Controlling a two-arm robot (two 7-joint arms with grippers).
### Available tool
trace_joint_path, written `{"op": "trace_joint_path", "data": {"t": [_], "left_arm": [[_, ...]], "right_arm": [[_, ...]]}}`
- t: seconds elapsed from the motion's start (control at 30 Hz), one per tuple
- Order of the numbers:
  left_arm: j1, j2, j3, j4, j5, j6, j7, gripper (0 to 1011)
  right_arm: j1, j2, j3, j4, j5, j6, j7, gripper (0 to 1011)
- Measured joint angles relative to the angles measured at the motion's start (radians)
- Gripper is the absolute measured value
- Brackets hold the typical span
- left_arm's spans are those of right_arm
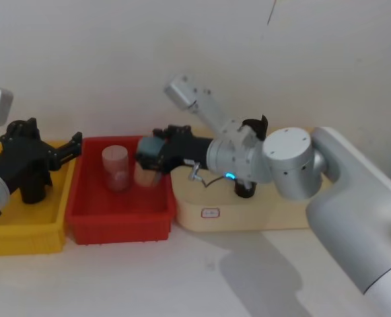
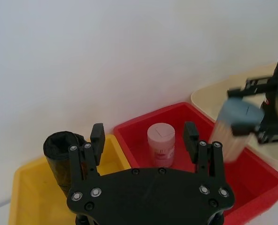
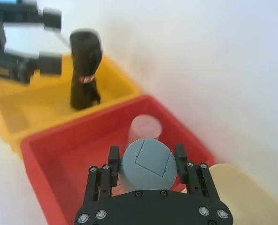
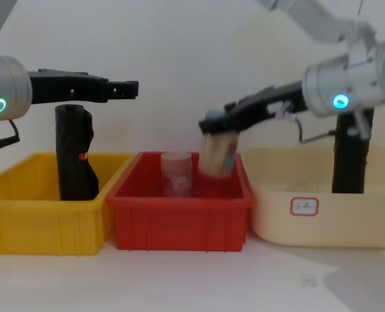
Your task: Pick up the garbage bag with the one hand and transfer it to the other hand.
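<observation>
Right gripper (image 4: 213, 123) clamped on grey-capped jar (image 4: 218, 155) above red bin (image 4: 179, 214). Left gripper (image 4: 129, 88) spread wide over yellow bin (image 4: 43, 221). Label (image 4: 303, 206) on cream bin (image 4: 322, 221) unreadable.

My right pincer (image 3: 146, 161) is showing matt black plastic fingers around a smooth grey-capped canister (image 3: 146, 161). The three bins (image 4: 179, 221) are gleaming like glossy plastic; my arm's shell (image 1: 354, 198) is looking smooth, silvery.

Head view looks down, chest view level across, wrist views close; all share the red bin (image 1: 119, 221).
</observation>
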Motion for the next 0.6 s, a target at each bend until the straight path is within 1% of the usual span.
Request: {"op": "trace_joint_path", "data": {"t": [0.03, 0.13, 0.23, 0.3, 0.33, 0.37, 0.43, 0.47, 0.57, 0.6], "left_arm": [[0.000, 0.000, 0.000, 0.000, 0.000, 0.000, 0.000, 1001], [0.000, 0.000, 0.000, 0.000, 0.000, 0.000, 0.000, 1001], [0.000, 0.000, 0.000, 0.000, 0.000, 0.000, 0.000, 1001], [0.000, 0.000, 0.000, 0.000, 0.000, 0.000, 0.000, 1001], [0.000, 0.000, 0.000, 0.000, 0.000, 0.000, 0.000, 1001], [0.000, 0.000, 0.000, 0.000, 0.000, 0.000, 0.000, 1001], [0.000, 0.000, 0.000, 0.000, 0.000, 0.000, 0.000, 1001], [0.000, 0.000, 0.000, 0.000, 0.000, 0.000, 0.000, 1001], [0.000, 0.000, 0.000, 0.000, 0.000, 0.000, 0.000, 1001], [0.000, 0.000, 0.000, 0.000, 0.000, 0.000, 0.000, 1001]], "right_arm": [[0.000, 0.000, 0.000, 0.000, 0.000, 0.000, 0.000, 692], [-0.013, 0.014, 0.035, -0.052, 0.023, 0.007, -0.017, 692], [-0.024, 0.023, 0.060, -0.082, 0.040, 0.012, -0.027, 692], [-0.042, 0.034, 0.088, -0.114, 0.061, 0.019, -0.037, 692], [-0.042, 0.034, 0.088, -0.114, 0.061, 0.019, -0.037, 692], [-0.052, 0.040, 0.103, -0.130, 0.073, 0.024, -0.043, 692], [-0.066, 0.047, 0.118, -0.146, 0.085, 0.028, -0.049, 692], [-0.078, 0.053, 0.131, -0.158, 0.094, 0.030, -0.054, 692], [-0.100, 0.062, 0.151, -0.176, 0.108, 0.034, -0.066, 692], [-0.116, 0.067, 0.165, -0.186, 0.117, 0.035, -0.076, 692]]}}
